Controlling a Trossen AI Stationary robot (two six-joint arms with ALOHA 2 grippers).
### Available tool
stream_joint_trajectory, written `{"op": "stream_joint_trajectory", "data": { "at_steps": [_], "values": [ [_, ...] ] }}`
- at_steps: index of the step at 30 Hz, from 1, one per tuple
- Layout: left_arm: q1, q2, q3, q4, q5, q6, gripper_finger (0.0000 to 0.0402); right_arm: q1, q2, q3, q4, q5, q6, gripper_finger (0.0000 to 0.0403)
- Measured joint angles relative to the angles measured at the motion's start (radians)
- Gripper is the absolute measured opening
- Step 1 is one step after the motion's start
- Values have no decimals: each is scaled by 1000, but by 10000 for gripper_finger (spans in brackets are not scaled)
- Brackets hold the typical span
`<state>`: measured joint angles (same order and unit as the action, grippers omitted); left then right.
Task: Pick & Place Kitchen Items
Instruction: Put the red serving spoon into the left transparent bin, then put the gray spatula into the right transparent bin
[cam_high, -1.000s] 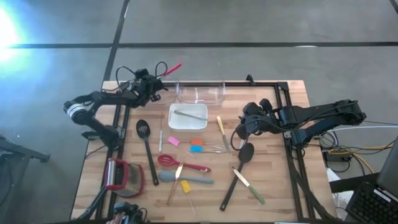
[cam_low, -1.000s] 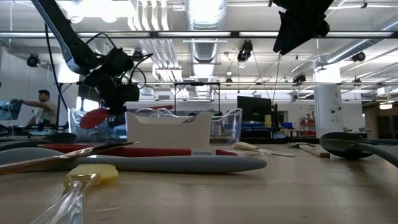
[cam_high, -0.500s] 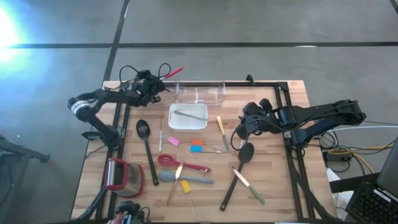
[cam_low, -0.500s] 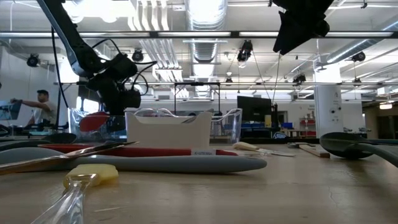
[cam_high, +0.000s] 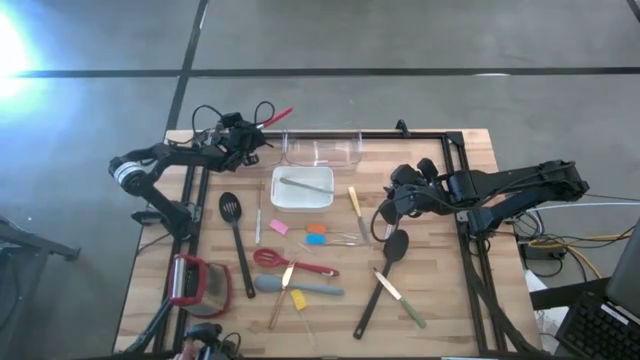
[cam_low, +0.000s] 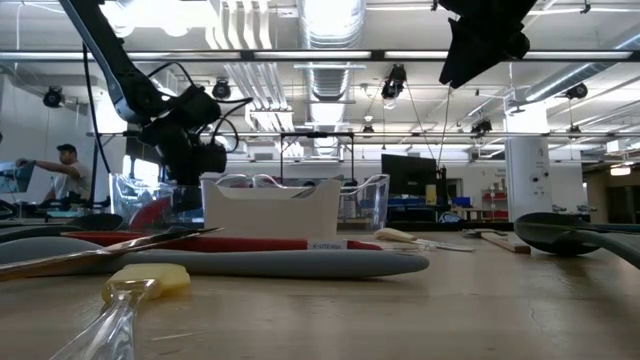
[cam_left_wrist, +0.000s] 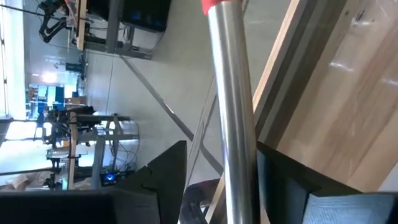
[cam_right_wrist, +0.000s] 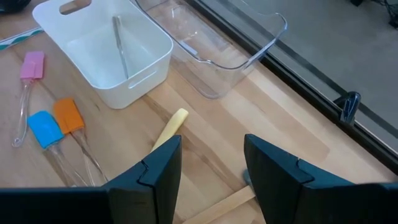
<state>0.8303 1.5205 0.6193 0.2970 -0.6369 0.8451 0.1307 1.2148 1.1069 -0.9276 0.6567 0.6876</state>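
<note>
My left gripper (cam_high: 248, 143) is at the table's far left, beside the clear tub (cam_high: 322, 148), opening around a utensil with a metal shaft (cam_left_wrist: 231, 93) and a red end (cam_high: 283, 110). In the low view this gripper (cam_low: 195, 150) hangs above a red part (cam_low: 150, 212). My right gripper (cam_high: 385, 212) is open and empty above the table right of the middle, over a yellow-handled knife (cam_right_wrist: 171, 127). The white dish (cam_high: 302, 188) holds a metal utensil (cam_right_wrist: 119, 43). Other utensils lie flat: the black slotted turner (cam_high: 236, 240), the red whisk (cam_high: 290, 262), the grey-blue spatula (cam_high: 295, 288) and the black spoon (cam_high: 385, 265). My left gripper has the metal shaft (cam_left_wrist: 239, 186) loose between its two fingers (cam_left_wrist: 161, 180). The shaft runs forward along the fingers, and its red end (cam_left_wrist: 217, 5) sticks out beyond them toward the table's far edge. The utensil is no longer lifted clear of the table.
A red-and-grey gadget (cam_high: 190, 282) lies at the near left. Small pink (cam_high: 279, 227), orange (cam_high: 316, 229), blue (cam_high: 315, 239) and yellow (cam_high: 298, 298) pieces lie mid-table. A black frame (cam_high: 460, 160) runs along the table's far and right sides. A person (cam_low: 65, 170) stands far behind.
My left gripper has sunk a little, opening around the utensil. In the low view the red part below it has sunk lower. My right arm has kept still.
</note>
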Motion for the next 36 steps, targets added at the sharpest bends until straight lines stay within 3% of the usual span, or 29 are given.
{"op": "stream_joint_trajectory", "data": {
  "at_steps": [11,15,27,36],
  "values": [
    [-3,-142,0,9,3,-54,185,0,0,0,0,-3,0,166],
    [-3,-193,0,-41,47,-34,181,0,0,0,0,-3,0,166],
    [-12,-183,-3,-164,131,-43,101,0,0,0,-2,-3,0,166],
    [-37,-256,21,-156,107,-59,88,0,0,0,-3,-3,0,166]
  ]
}}
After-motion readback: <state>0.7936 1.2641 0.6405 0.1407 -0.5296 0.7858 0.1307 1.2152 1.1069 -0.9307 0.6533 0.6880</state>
